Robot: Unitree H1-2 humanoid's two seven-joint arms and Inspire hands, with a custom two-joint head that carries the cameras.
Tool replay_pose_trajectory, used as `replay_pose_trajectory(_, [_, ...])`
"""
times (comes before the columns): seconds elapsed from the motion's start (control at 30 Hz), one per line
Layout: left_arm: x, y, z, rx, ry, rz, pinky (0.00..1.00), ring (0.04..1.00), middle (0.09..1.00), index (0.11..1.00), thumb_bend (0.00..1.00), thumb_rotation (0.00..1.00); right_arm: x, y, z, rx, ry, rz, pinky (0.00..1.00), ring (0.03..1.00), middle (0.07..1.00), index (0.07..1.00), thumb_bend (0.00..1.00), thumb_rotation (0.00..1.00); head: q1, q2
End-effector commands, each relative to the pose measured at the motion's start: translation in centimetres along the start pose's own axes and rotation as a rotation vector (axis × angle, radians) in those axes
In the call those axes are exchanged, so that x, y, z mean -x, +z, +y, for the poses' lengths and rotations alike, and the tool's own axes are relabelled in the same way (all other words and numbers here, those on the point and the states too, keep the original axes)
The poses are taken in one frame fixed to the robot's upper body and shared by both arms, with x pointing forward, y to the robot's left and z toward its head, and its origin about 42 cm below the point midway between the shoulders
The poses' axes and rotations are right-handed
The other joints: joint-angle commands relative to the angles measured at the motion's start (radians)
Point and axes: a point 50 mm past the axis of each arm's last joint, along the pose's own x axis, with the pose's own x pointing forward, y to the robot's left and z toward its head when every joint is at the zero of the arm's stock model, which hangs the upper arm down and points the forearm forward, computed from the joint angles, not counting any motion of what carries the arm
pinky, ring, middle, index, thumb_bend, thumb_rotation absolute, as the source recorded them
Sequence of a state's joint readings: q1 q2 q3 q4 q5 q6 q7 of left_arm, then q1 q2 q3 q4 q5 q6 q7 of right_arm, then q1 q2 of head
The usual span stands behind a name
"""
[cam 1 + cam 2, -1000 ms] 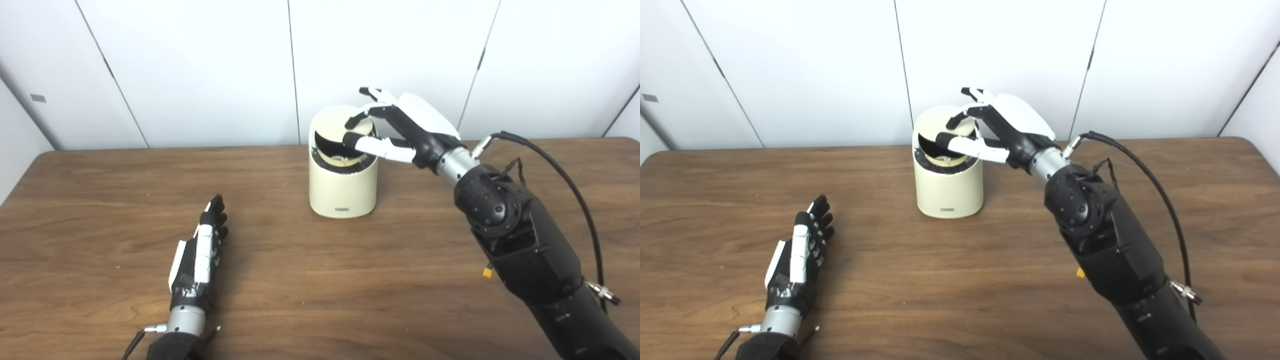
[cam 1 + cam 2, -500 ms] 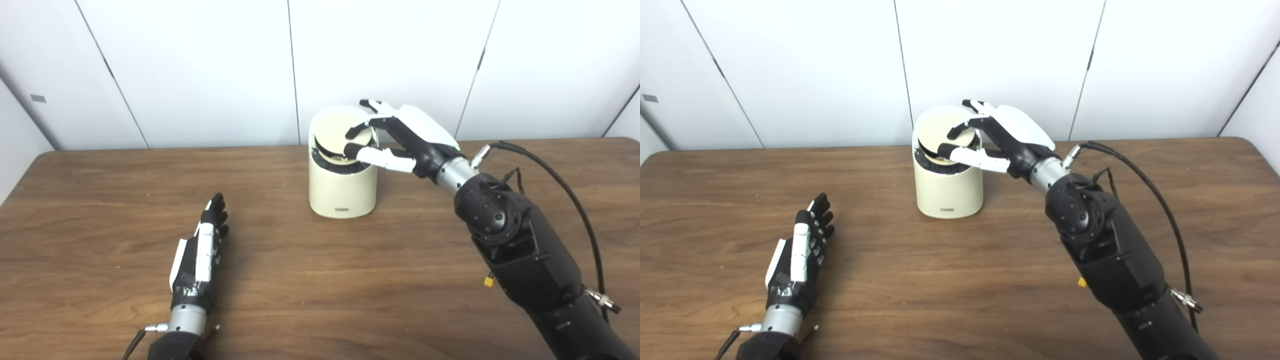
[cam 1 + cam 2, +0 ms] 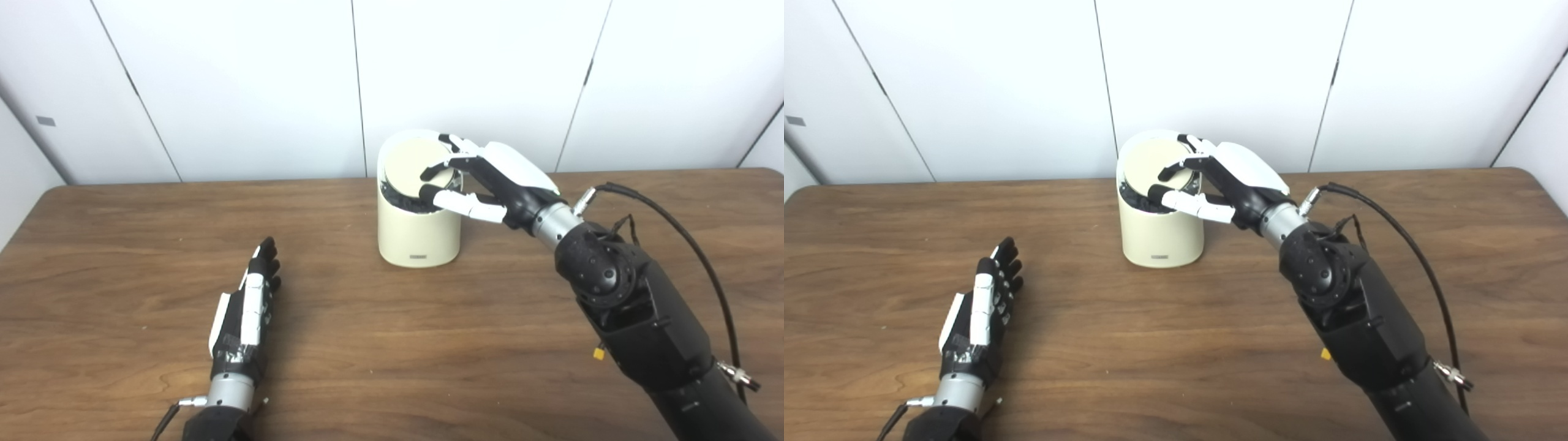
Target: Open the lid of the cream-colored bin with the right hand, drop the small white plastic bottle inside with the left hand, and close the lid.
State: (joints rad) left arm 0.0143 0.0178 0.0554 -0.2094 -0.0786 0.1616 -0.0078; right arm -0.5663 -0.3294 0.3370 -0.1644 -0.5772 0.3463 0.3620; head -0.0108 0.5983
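The cream-colored bin [image 3: 418,236] stands at the back middle of the wooden table [image 3: 392,343]. Its round lid [image 3: 410,166] lies almost flat in the rim, with a thin dark gap left at the front. My right hand [image 3: 490,179] reaches over from the right, with fingers on top of the lid's right edge and the thumb under it at the rim, pinching the lid. My left hand [image 3: 245,312] is on its edge over the table at the front left, palm turned sideways, fingers straight and together, holding nothing. No small white bottle shows in either view.
White wall panels [image 3: 245,86] stand close behind the table's far edge. A black cable [image 3: 686,220] loops off my right forearm over the right side of the table.
My right hand has come down and slightly forward, bringing the lid from a tilted-open position to nearly flat on the bin. The left hand has not moved.
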Motion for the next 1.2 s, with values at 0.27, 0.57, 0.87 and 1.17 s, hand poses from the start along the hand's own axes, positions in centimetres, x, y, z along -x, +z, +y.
replay_pose_trajectory(0.27, [-0.5, 1.4, -0.4, -0.01, -0.004, -0.066, 1.0, 1.0, 1.0, 0.999, 0.62, 1.0, -0.2, 0.7, 0.0, 0.021, 0.029, -0.025, 1.0, 1.0, 1.0, 0.73, 0.52, 0.97, 0.001, 0.003])
replay_pose_trajectory(0.57, [-0.6, 1.6, -0.5, -0.015, -0.009, -0.065, 1.0, 1.0, 1.0, 1.0, 0.64, 1.0, -0.3, 0.4, 0.4, 0.061, 0.068, 0.028, 1.0, 1.0, 1.0, 0.708, 0.56, 1.0, 0.005, 0.005])
replay_pose_trajectory(0.87, [-0.7, 1.7, -0.6, -0.009, -0.005, -0.072, 1.0, 1.0, 1.0, 1.0, 0.63, 1.0, -0.4, -0.1, 0.5, 0.098, 0.083, 0.033, 1.0, 1.0, 0.97, 0.645, 0.5, 1.0, 0.006, 0.003])
replay_pose_trajectory(1.17, [-0.9, 1.7, -0.7, -0.009, -0.001, -0.078, 1.0, 1.0, 1.0, 1.0, 0.62, 1.0, -0.4, -0.3, 0.5, 0.081, 0.085, 0.049, 1.0, 1.0, 0.999, 0.669, 0.52, 1.0, 0.007, -0.001])
